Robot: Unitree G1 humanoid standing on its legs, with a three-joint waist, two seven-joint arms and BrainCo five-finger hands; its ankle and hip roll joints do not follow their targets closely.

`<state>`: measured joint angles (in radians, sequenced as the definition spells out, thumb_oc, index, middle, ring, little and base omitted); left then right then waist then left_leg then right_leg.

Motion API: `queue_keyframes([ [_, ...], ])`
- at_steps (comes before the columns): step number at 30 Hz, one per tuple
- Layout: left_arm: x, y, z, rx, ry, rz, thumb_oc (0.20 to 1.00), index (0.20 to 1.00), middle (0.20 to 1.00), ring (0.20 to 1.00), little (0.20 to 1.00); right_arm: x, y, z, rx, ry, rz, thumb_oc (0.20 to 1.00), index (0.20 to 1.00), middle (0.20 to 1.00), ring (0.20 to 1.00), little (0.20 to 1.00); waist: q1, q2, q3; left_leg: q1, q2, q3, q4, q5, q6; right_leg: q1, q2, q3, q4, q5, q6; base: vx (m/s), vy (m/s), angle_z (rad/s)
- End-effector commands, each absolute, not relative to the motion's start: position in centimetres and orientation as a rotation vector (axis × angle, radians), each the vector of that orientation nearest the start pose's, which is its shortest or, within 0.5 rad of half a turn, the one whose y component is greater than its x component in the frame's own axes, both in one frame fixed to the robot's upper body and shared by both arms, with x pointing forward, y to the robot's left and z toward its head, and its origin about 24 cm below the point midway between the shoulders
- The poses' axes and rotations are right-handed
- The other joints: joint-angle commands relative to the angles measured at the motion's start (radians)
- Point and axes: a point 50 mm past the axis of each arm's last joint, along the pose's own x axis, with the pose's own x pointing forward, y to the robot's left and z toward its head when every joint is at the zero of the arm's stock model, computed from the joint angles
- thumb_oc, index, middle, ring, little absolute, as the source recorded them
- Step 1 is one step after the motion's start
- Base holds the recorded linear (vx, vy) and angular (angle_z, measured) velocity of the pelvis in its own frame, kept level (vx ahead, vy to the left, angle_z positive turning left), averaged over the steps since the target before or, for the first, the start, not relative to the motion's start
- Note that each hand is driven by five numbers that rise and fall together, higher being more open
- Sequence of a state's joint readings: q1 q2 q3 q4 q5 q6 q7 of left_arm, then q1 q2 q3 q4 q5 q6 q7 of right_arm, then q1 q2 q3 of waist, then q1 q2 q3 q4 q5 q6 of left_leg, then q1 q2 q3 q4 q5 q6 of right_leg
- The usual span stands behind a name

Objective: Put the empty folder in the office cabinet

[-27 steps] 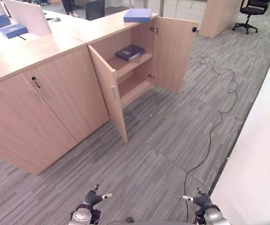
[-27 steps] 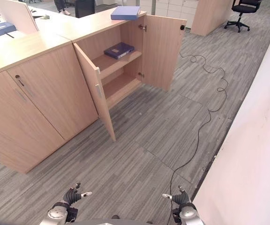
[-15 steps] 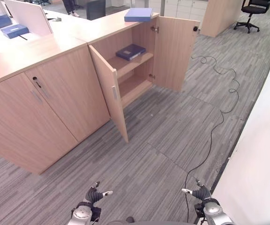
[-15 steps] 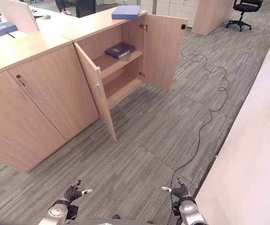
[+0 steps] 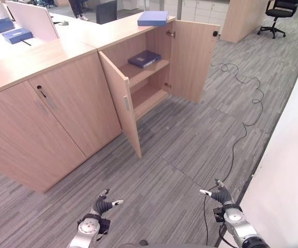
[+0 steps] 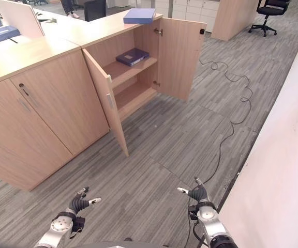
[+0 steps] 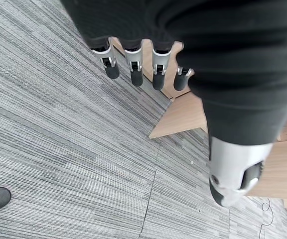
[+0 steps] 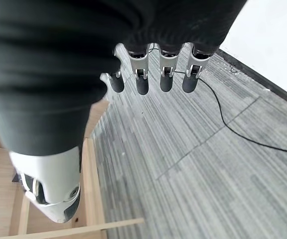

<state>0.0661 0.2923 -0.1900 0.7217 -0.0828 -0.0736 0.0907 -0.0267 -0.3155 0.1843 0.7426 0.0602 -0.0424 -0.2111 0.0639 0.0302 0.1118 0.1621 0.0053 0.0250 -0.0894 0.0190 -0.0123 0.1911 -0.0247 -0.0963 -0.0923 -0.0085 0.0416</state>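
A light-blue folder (image 5: 153, 18) lies flat on top of the wooden office cabinet (image 5: 119, 32), above its open compartment. Inside, a dark-blue folder (image 5: 144, 58) rests on the upper shelf, and the lower shelf (image 5: 148, 95) is bare. Both doors stand open, the left door (image 5: 122, 103) swung toward me and the right door (image 5: 193, 59) swung wide. My left hand (image 5: 101, 206) and right hand (image 5: 220, 196) hang low over the carpet, far from the cabinet. Their fingers (image 7: 133, 69) (image 8: 153, 74) are straight and hold nothing.
A closed cabinet section (image 5: 50, 119) adjoins on the left. Blue folders (image 5: 15, 34) lie on the desk behind it. A white wall (image 5: 294, 170) runs along my right. An office chair (image 5: 277, 10) stands far right. A person's legs (image 5: 78, 8) show at the back.
Both hands have lifted and reached a little farther forward in the eye views. The cabinet and folders have not moved.
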Motion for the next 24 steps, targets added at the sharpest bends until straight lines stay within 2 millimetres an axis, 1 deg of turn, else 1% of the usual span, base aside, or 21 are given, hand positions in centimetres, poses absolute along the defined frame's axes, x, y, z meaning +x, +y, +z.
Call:
queue_keyframes([
  [1, 20.3, 22.8, -8.9, 0.32, 0.606, 0.053, 1.0, 1.0, 1.0, 1.0, 1.0, 21.7, -24.0, -7.4, -0.37, 0.539, -0.198, 1.0, 1.0, 1.0, 1.0, 1.0, 0.021, -0.035, -0.005, 0.038, 0.022, 0.003, 0.002, -0.089, -0.058, -0.023, -0.076, -0.02, 0.024, 0.01, 0.124, 0.0, 0.0, 0.0],
  [8, 19.9, 22.8, -9.4, 0.33, 0.638, 0.059, 1.0, 1.0, 1.0, 1.0, 1.0, 21.2, -24.0, -7.9, -0.367, 0.568, -0.207, 1.0, 1.0, 1.0, 1.0, 1.0, 0.013, -0.03, -0.002, 0.034, 0.02, 0.005, 0.002, -0.088, -0.059, -0.027, -0.078, -0.019, 0.023, 0.011, 0.125, 0.0, 0.0, 0.0],
  [12, 20.3, 22.6, -9.2, 0.331, 0.626, 0.054, 1.0, 1.0, 1.0, 1.0, 1.0, 21.2, -24.0, -7.9, -0.358, 0.569, -0.214, 1.0, 1.0, 1.0, 1.0, 1.0, 0.006, -0.029, 0.005, 0.025, 0.021, 0.004, 0.002, -0.083, -0.06, -0.036, -0.075, -0.019, 0.024, 0.011, 0.125, -0.01, -0.028, 0.01],
  [13, 20.9, 22.5, -8.9, 0.328, 0.608, 0.055, 1.0, 1.0, 1.0, 1.0, 1.0, 21.5, -24.1, -7.6, -0.36, 0.556, -0.217, 1.0, 1.0, 1.0, 1.0, 1.0, 0.0, -0.031, 0.013, 0.009, 0.022, 0.002, 0.002, -0.076, -0.064, -0.049, -0.073, -0.018, 0.025, 0.012, 0.124, -0.04, -0.074, 0.02],
  [17, 21.4, 22.4, -8.6, 0.334, 0.594, 0.054, 1.0, 1.0, 1.0, 1.0, 1.0, 21.8, -24.1, -7.4, -0.363, 0.547, -0.215, 1.0, 1.0, 1.0, 1.0, 1.0, -0.006, -0.03, 0.019, -0.006, 0.028, 0.003, 0.002, -0.073, -0.068, -0.069, -0.068, -0.016, 0.033, 0.011, 0.123, -0.01, -0.067, 0.03],
  [22, 21.9, 22.3, -8.2, 0.369, 0.573, 0.033, 1.0, 1.0, 1.0, 1.0, 1.0, 22.4, -23.9, -6.9, -0.367, 0.519, -0.196, 1.0, 1.0, 1.0, 1.0, 1.0, -0.011, -0.022, 0.035, 0.003, 0.051, 0.007, 0.002, -0.069, -0.071, -0.097, -0.046, 0.004, 0.078, -0.012, 0.111, 0.02, -0.08, -0.01],
  [24, 22.0, 22.1, -8.2, 0.377, 0.568, 0.023, 1.0, 1.0, 1.0, 1.0, 1.0, 22.8, -23.7, -6.7, -0.366, 0.504, -0.187, 1.0, 1.0, 1.0, 1.0, 1.0, -0.006, -0.021, 0.047, -0.005, 0.064, 0.017, 0.032, -0.073, -0.075, -0.116, -0.034, 0.019, 0.11, -0.026, 0.1, 0.01, -0.091, -0.06],
])
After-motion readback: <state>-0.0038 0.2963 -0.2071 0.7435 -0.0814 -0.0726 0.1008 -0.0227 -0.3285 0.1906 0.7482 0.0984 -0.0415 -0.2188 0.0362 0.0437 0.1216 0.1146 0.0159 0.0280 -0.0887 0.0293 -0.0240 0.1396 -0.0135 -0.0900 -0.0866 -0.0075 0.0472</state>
